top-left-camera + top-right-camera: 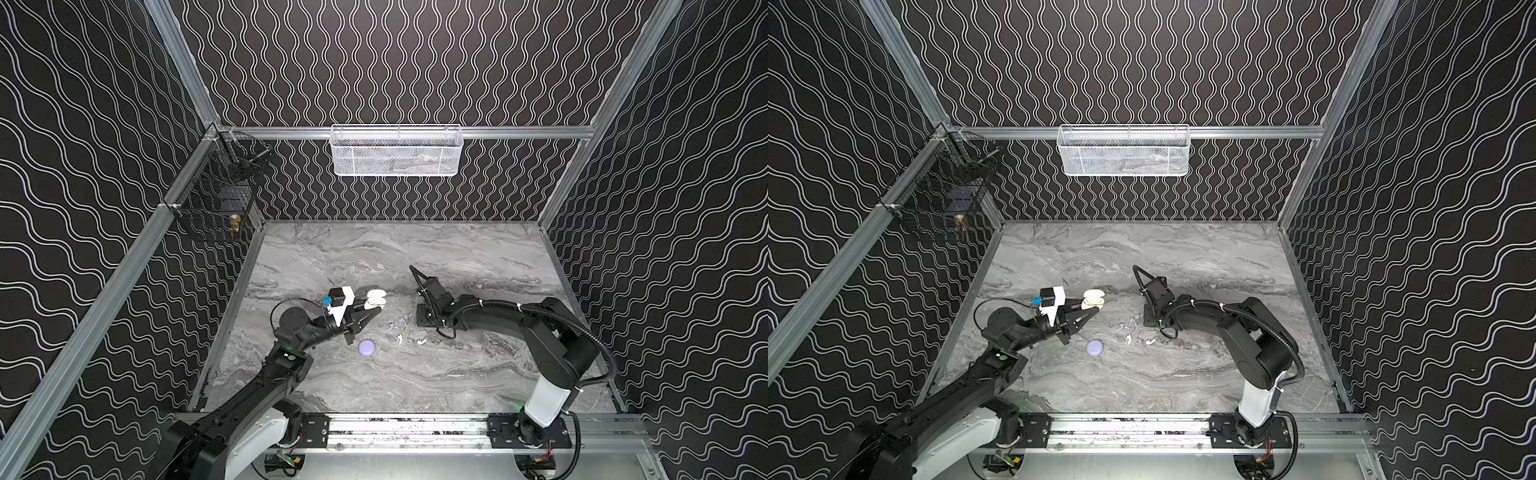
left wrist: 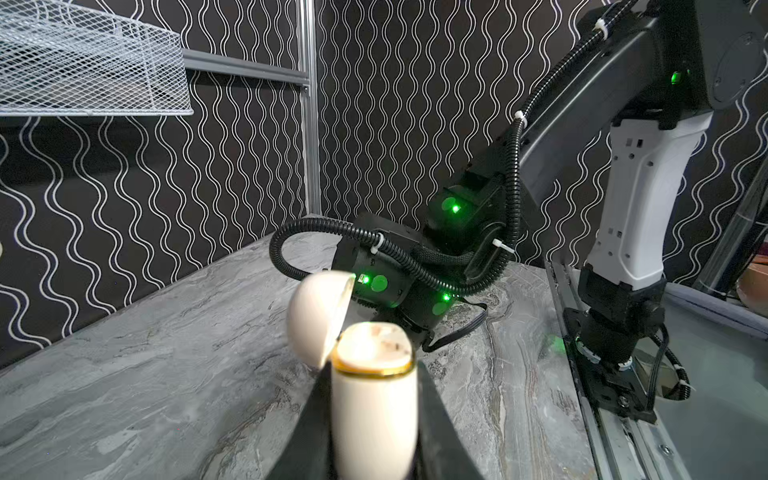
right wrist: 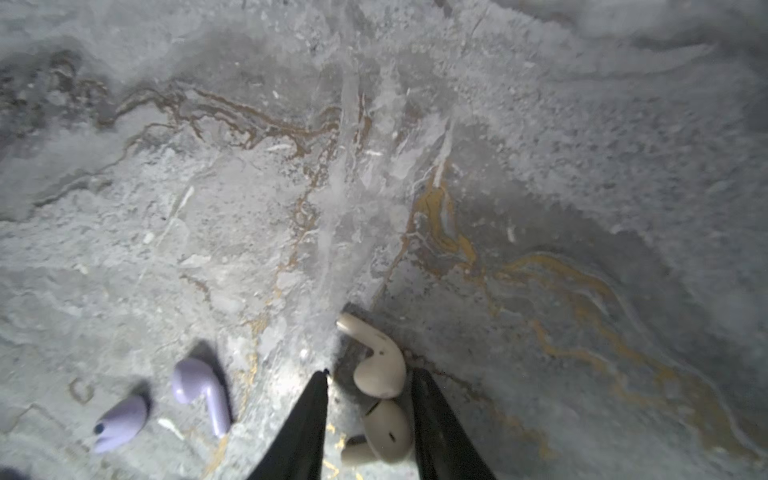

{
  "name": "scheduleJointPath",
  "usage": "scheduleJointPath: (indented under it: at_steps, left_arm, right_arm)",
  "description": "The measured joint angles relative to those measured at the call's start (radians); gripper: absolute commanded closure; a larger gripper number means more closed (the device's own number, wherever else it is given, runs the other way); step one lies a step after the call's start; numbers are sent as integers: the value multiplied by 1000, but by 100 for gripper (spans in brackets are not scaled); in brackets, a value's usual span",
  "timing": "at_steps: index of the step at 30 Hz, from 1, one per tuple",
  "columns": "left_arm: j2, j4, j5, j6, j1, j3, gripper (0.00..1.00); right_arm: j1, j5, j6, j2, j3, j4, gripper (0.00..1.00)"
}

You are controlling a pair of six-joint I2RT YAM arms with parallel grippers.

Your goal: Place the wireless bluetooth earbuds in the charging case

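Observation:
My left gripper [image 2: 374, 368] is shut on a cream charging case [image 2: 374, 415] and holds it upright, its lid [image 2: 318, 316] hinged open; both top views show the case [image 1: 376, 299] [image 1: 1093, 298]. My right gripper [image 3: 370, 374] points down at the table, open, its jaws on either side of two cream earbuds [image 3: 380, 365] [image 3: 386, 432]. One finger touches them and a gap remains at the other. Two lavender earbuds [image 3: 201, 390] [image 3: 120, 422] lie beside it. In a top view two white earbuds [image 1: 400, 338] [image 1: 422, 341] lie nearby.
A shut lavender case [image 1: 367, 347] lies on the marble table near the left gripper. A white mesh basket [image 1: 395, 151] hangs on the back wall and a black wire basket [image 1: 216, 195] on the left wall. The arms' rail [image 1: 415, 428] runs along the front.

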Motion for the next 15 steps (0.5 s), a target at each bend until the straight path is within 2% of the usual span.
scheduleJointPath:
  at_steps: [8,15]
  left_arm:
    - [2,-18,-5,7,0,1,100]
    - [1,-19,-5,17,0,2,100]
  right_arm:
    - [23,130,4,0,3,-82,58]
    - [30,136,23,-48,-38,-126,57]
